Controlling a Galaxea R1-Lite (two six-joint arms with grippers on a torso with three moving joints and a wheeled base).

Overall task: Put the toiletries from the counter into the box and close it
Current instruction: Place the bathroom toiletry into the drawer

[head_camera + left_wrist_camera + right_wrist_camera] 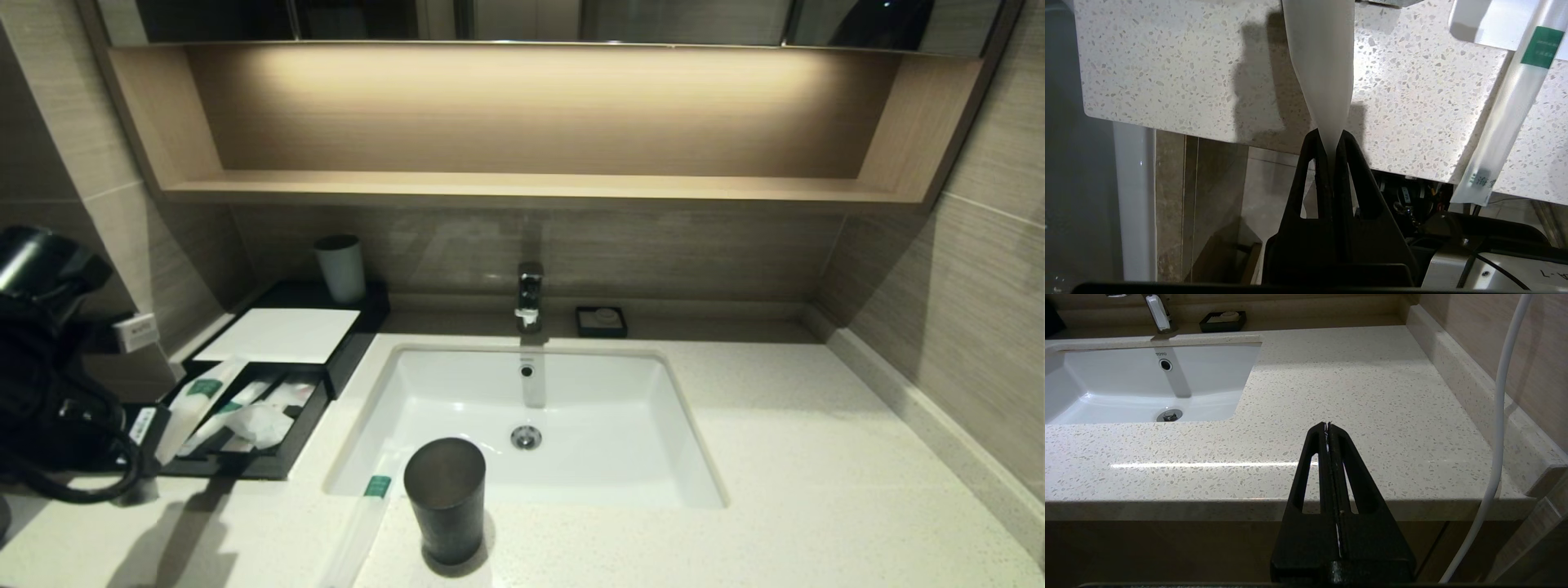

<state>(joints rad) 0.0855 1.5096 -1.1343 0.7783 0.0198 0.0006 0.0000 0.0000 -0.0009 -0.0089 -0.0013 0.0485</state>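
Left gripper [1333,136] fingers clamp one packet [1323,61] over open box [245,465]; right gripper [1327,425] fingers clenched empty; second packet [359,523] on desk [816,490].

Held packet [1323,69] cut off by wrist view edge; box [269,457] drawer contents partly hidden behind left arm [49,384].

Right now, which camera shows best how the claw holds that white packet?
The left wrist view: the left claw is shut on the held packet. The head view shows that packet reaching over the open box, grip hidden. The right wrist view misses it.
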